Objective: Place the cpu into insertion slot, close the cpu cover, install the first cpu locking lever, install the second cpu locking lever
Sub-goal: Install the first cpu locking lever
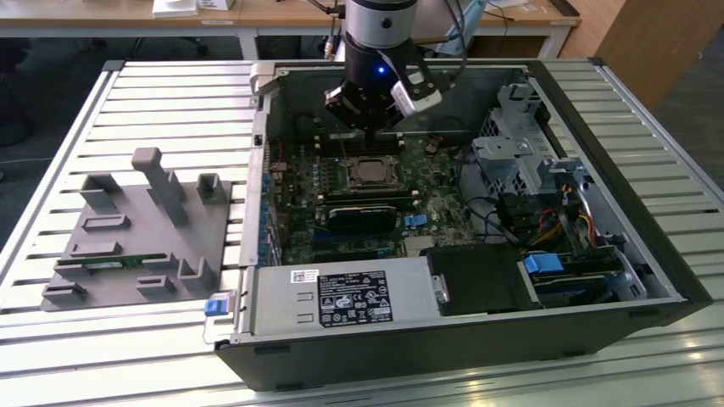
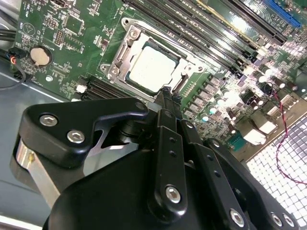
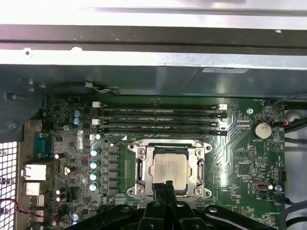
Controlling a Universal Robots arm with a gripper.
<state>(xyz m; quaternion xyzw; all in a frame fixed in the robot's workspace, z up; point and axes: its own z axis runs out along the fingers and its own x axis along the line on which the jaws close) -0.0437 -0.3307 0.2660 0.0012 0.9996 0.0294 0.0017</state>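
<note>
- The cpu (image 3: pixel 168 168) lies flat in the insertion slot (image 3: pixel 143 168), pale metallic face up, square to the socket. In the second wrist view it is the cpu (image 2: pixel 151 72) in the upper middle of the frame.
- The cpu cover (image 3: pixel 201 167) is down around it, the silvery frame ringing the chip and the chip's face showing through the window.
- I can't tell whether the locking levers along the cover's sides are latched.
- The gripper (image 3: pixel 163 187) comes in at the cover's near edge, fingers pressed together into one narrow black tip and carrying nothing.
- In the second wrist view the gripper (image 2: pixel 165 93) has its tip right at the rim of the frame. Whether it touches or hovers just above, I can't say.
- In the exterior view the gripper (image 1: pixel 364 127) hangs down inside the open computer case (image 1: pixel 453 348), just behind the socket.
- The green motherboard (image 3: pixel 230 158) spreads out around the socket, with four long black memory slots (image 3: pixel 158 117) running side by side just beyond it.
- A round silver coin battery (image 3: pixel 262 129) sits off to one side on the board.
- A silver power supply (image 1: pixel 339 298) lies along the case's front edge.
- The case rests on a slatted metal table (image 1: pixel 169 93).
- A grey parts fixture (image 1: pixel 136 237) stands right beside the case on the exterior view's left.
</note>
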